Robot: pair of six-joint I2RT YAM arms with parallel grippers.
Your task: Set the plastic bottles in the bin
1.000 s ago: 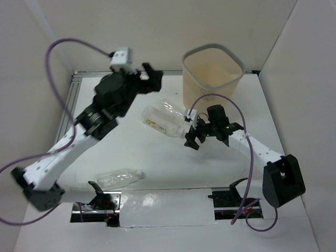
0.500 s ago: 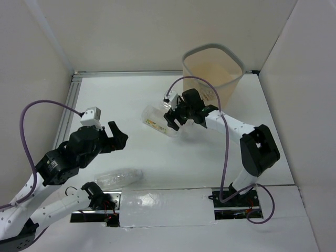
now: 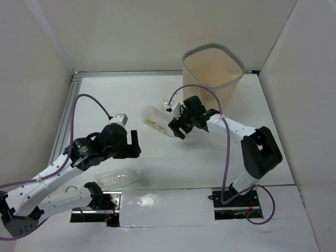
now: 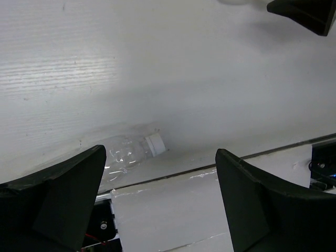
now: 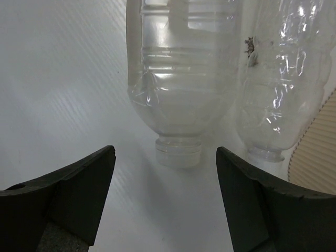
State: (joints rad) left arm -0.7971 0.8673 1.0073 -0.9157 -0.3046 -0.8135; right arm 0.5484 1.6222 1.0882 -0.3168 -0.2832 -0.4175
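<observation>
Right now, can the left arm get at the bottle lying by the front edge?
Probably yes: the left gripper is open and the bottle lies in plain view ahead of it, with nothing between.

A white tabletop (image 3: pixel 157 163) lay beneath both pairs of jaws; plain beige walls (image 3: pixel 131 31) rose beyond them and on either side; a metal rail (image 3: pixel 126 73) edged the far side; lighting was soft, even.

White table (image 3: pixel 173 163), taped strip (image 3: pixel 168 207)
</observation>
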